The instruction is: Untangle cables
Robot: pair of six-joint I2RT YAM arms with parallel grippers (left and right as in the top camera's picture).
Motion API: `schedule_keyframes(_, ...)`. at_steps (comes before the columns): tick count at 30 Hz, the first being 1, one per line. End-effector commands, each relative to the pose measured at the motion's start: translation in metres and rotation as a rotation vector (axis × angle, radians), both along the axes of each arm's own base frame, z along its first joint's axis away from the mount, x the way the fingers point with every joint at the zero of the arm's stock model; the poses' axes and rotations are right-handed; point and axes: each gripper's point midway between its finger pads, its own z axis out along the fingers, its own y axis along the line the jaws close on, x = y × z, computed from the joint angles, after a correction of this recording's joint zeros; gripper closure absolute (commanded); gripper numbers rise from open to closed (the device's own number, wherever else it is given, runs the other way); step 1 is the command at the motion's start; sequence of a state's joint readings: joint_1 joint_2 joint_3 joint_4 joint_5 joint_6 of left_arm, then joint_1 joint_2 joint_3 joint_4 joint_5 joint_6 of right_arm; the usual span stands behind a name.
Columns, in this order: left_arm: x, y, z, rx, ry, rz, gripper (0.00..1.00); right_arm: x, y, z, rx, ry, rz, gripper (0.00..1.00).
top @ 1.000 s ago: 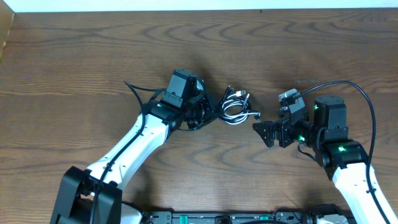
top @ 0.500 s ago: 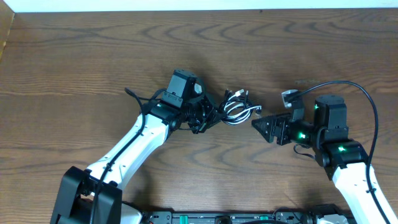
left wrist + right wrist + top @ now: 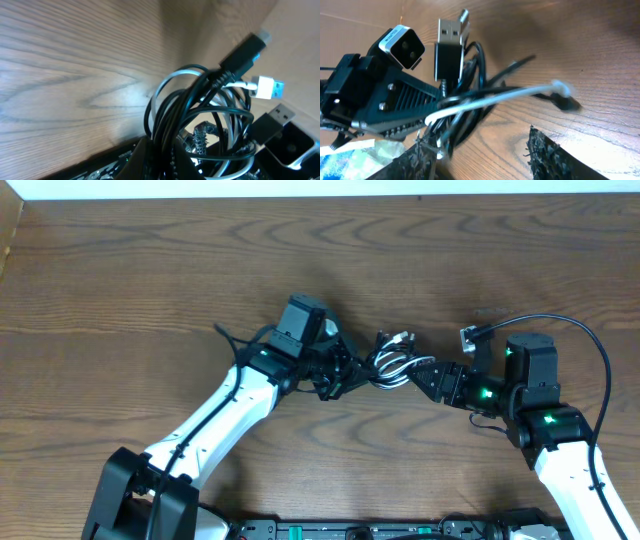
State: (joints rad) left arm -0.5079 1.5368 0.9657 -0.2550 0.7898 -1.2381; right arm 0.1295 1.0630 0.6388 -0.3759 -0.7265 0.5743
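The cables (image 3: 392, 360) form one tangled bundle of black cords and a white one between the two arms at mid-table. My left gripper (image 3: 350, 375) is shut on the bundle's left side. In the left wrist view the loops (image 3: 200, 115) rise out of the pinched jaws (image 3: 161, 147), with a white plug (image 3: 267, 87) and a black plug (image 3: 245, 50) sticking out. My right gripper (image 3: 428, 375) is at the bundle's right side. Its jaws (image 3: 476, 137) stand apart, with the white cord (image 3: 495, 97) and black loops against the left finger (image 3: 412, 160). A black USB plug (image 3: 447, 50) points up.
The right arm's own thick black wire (image 3: 590, 345) loops over its wrist. The left arm's camera housing (image 3: 402, 45) sits close behind the bundle in the right wrist view. The wooden table (image 3: 150, 270) ends at a white strip along the far edge.
The right gripper has stayed nearly in place and its jaws have narrowed. The left gripper has shifted right with the cables, and the bundle now stretches between both grippers.
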Motion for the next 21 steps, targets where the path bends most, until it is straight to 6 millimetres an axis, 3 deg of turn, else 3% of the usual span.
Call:
schedule_keyframes(1,-0.006,-0.014,0.013,-0.045,-0.021,-0.047,0.93,0.002,0.003,0.008,0.019,-0.004,0.004,0.50)
schedule_keyframes(3,-0.009,-0.020,0.015,-0.052,-0.028,-0.061,0.93,0.002,0.003,0.008,0.019,-0.003,0.004,0.59)
schedule_keyframes(6,-0.012,-0.026,0.018,-0.063,-0.033,-0.073,0.93,0.002,0.003,0.008,0.019,-0.003,0.004,0.80)
schedule_keyframes(10,-0.014,-0.035,0.024,-0.088,-0.068,-0.096,0.93,0.003,0.002,0.007,0.012,-0.005,-0.002,0.97)
schedule_keyframes(16,-0.008,-0.033,0.022,-0.060,-0.181,-0.133,0.92,0.001,-0.004,-0.002,-0.049,-0.018,0.005,0.99)
schedule_keyframes(21,0.000,-0.022,0.006,0.053,-0.311,-0.171,0.93,-0.006,-0.035,-0.036,-0.270,0.048,-0.063,0.99)
